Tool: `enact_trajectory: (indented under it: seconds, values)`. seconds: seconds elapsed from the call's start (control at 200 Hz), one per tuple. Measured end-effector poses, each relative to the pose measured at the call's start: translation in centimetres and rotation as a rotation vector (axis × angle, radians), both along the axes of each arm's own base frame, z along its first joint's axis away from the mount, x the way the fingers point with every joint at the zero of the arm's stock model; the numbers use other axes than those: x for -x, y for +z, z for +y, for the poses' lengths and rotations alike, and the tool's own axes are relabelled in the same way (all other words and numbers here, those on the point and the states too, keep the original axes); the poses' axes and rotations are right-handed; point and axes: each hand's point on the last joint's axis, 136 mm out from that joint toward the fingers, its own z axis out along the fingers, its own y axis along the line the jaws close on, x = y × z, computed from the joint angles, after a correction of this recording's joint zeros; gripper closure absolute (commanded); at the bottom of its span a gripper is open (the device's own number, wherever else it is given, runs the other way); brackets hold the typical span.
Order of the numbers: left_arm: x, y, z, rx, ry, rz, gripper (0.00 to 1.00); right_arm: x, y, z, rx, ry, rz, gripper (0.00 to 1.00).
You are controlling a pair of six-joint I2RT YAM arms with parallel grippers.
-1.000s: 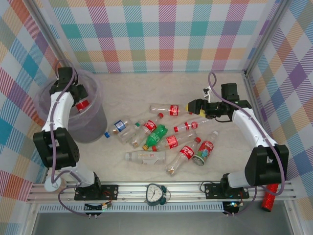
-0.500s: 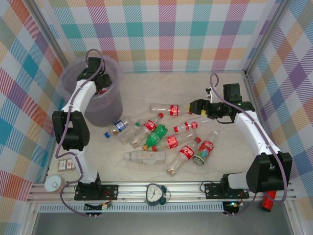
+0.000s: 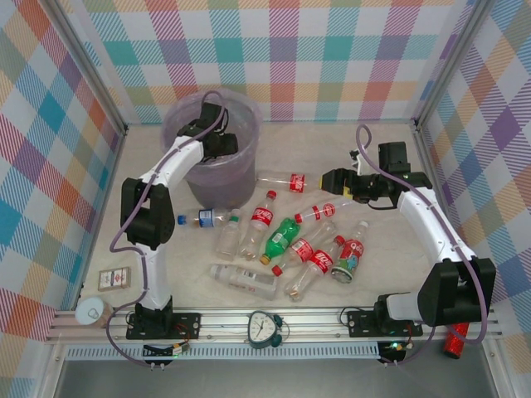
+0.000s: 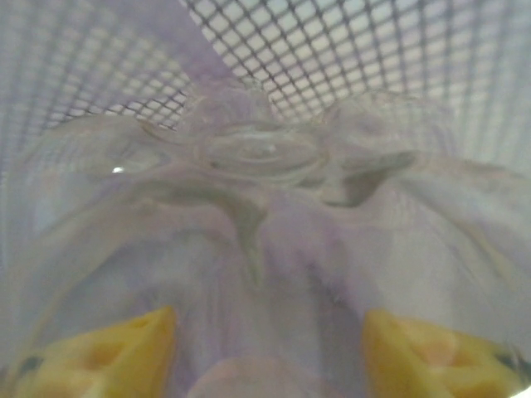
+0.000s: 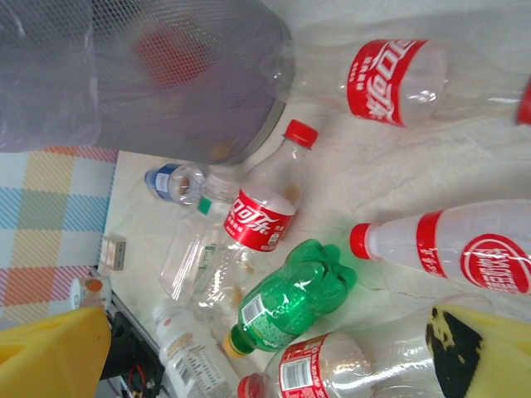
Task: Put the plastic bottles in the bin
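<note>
The bin, a mesh bucket lined with a lilac bag, stands at the back centre, and its wall shows in the right wrist view. My left gripper is down inside it. In the left wrist view its yellow fingers bracket a pale, blurred rounded thing, seemingly a bottle, over the crumpled bag. Several plastic bottles lie in front of the bin: a green one, a red-labelled one and a blue-capped one. My right gripper hovers open above them, by the rearmost bottle.
An alarm clock sits on the front rail. A small card box and a white cup lie at the front left. A red glittery cylinder is at the front right. Plaid walls close in three sides.
The bin and my left arm moved together from the far left to the back centre. The bottles nearest the bin shifted. My right arm barely moved.
</note>
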Motion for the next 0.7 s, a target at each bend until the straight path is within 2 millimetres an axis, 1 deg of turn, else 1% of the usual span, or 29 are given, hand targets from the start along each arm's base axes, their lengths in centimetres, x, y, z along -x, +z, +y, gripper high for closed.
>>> enact_trajectory:
  seconds: [0.09, 0.16, 0.23, 0.305, 0.435, 0.52, 0.59, 0.7]
  values:
    - [-0.1, -0.4, -0.4, 0.012, -0.009, 0.009, 1.00, -0.2, -0.5, -0.5, 0.026, -0.034, 0.019, 0.03]
    - [-0.3, -0.6, -0.6, 0.017, -0.007, 0.012, 0.89, -0.4, -0.7, -0.9, 0.041, -0.065, 0.031, 0.03]
    - [-0.4, -0.8, -0.6, 0.017, -0.007, 0.012, 0.73, -0.7, -1.0, -1.6, 0.056, -0.106, 0.046, 0.02]
    - [-0.4, -0.8, -0.6, 0.017, -0.008, 0.012, 0.57, -0.9, -1.5, -2.9, 0.091, -0.174, 0.073, 0.02]
    - [-0.5, -0.5, -0.6, 0.008, -0.018, 0.009, 0.40, -0.6, -1.8, -5.1, 0.151, -0.274, 0.101, 0.02]
    - [-0.5, 0.2, -0.6, 0.002, -0.026, 0.005, 0.32, -0.2, -1.6, -5.9, 0.178, -0.311, 0.102, 0.02]
    - [-0.4, 1.1, -0.6, -0.008, -0.035, -0.001, 0.27, 0.2, -1.7, -6.4, 0.192, -0.339, 0.121, 0.03]
    - [-0.4, 3.8, -0.3, -0.024, -0.048, -0.041, 0.20, 1.4, -2.9, -7.1, 0.222, -0.382, 0.192, 0.03]
